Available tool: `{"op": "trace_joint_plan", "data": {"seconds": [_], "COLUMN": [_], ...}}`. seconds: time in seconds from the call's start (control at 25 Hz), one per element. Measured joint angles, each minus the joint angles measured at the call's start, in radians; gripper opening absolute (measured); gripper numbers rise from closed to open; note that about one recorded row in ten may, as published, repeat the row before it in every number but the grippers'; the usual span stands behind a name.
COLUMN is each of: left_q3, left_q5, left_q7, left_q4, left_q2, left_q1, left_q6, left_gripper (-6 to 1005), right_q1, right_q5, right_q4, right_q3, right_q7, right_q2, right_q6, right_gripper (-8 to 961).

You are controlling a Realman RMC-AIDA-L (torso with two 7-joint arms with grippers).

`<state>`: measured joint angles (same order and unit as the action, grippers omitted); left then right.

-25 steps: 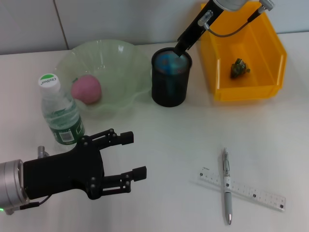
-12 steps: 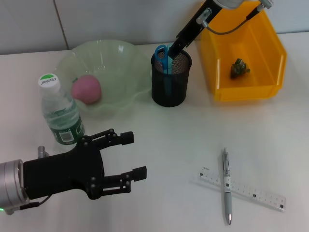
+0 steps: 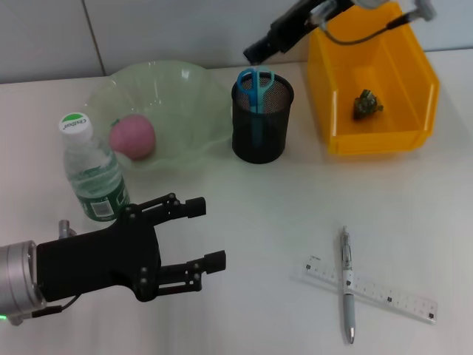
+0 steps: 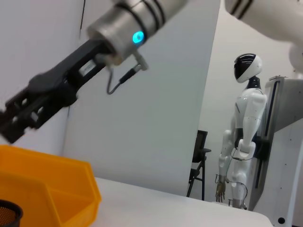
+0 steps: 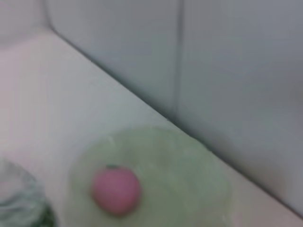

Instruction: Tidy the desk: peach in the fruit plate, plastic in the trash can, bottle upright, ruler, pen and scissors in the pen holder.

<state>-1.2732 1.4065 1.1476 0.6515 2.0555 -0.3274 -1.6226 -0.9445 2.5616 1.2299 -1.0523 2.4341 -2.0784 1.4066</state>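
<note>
In the black mesh pen holder (image 3: 262, 126) the blue-handled scissors (image 3: 255, 83) now stand alone; a moment ago the right claw (image 3: 259, 50) was down at the rim, and it has lifted away, holding nothing. It is partly open. So the scissors step looks done.

One silver pen (image 3: 346, 285) lies across one clear ruler (image 3: 384, 296) on the white desk (image 3: 295, 214). One pink peach (image 3: 133, 137) sits in the green glass fruit plate (image 3: 185, 89). One plastic water bottle (image 3: 92, 174) stands upright. One crumpled plastic scrap (image 3: 366, 103) lies in the yellow bin (image 3: 414, 111). The left claw (image 3: 203, 237) hovers wide open, empty, near the bottle.
</note>
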Motion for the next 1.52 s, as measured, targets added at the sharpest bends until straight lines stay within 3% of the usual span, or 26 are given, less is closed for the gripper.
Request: {"op": "trace_joint_plan", "data": {"seconds": [0.12, 0.28, 0.32, 0.48, 0.6, 0.68, 0.84, 1.12, 1.2, 1.28, 1.52], "left_q3": [0.0, 0.0, 0.0, 0.001, 0.004, 0.022, 0.027, 0.026, 0.026, 0.026, 0.032], "left_q5": [0.0, 0.0, 0.0, 0.0, 0.0, 0.006, 0.011, 0.091, 0.113, 0.122, 0.125], "left_q7": [0.0, 0.003, 0.003, 0.003, 0.003, 0.004, 0.004, 0.016, 0.021, 0.022, 0.015], "left_q4": [0.0, 0.0, 0.0, 0.0, 0.0, -0.004, -0.009, -0.003, -0.001, -0.001, -0.009], "left_q2": [0.0, -0.004, -0.004, -0.01, -0.013, -0.013, -0.013, -0.019, -0.022, -0.023, -0.023], "left_q1": [-0.002, -0.004, -0.004, -0.006, -0.007, -0.012, -0.015, -0.013, -0.011, -0.008, -0.004], "left_q6": [0.0, -0.001, -0.001, 0.001, 0.004, 0.002, 0.001, 0.0, -0.001, -0.002, 0.001], "left_gripper": [814, 813, 813, 813, 812, 812, 812, 813, 813, 813, 813], "right_q1": [0.129, 0.371, 0.371, 0.508, 0.531, 0.544, 0.543, 0.441, 0.394, 0.336, 0.274], "right_q5": [-0.21, -0.573, -0.573, -0.777, -0.815, -0.818, -0.754, -0.494, -0.406, -0.282, -0.143], "right_q4": [0.106, 0.184, 0.184, 0.114, 0.064, 0.029, 0.047, 0.122, 0.12, 0.111, 0.107], "right_q3": [0.0, 0.027, 0.027, 0.103, 0.137, 0.172, 0.176, 0.169, 0.168, 0.131, 0.003], "right_q7": [-0.047, -0.212, -0.212, -0.375, -0.43, -0.472, -0.461, -0.293, -0.264, -0.243, -0.2], "right_q2": [0.004, 0.012, 0.012, 0.012, 0.013, 0.016, 0.026, 0.048, 0.045, 0.027, 0.006], "right_q6": [0.022, 0.048, 0.048, 0.137, 0.206, 0.314, 0.401, 0.554, 0.587, 0.608, 0.59], "right_gripper": [679, 679, 679, 678, 678, 678, 679, 678, 678, 677, 676]}}
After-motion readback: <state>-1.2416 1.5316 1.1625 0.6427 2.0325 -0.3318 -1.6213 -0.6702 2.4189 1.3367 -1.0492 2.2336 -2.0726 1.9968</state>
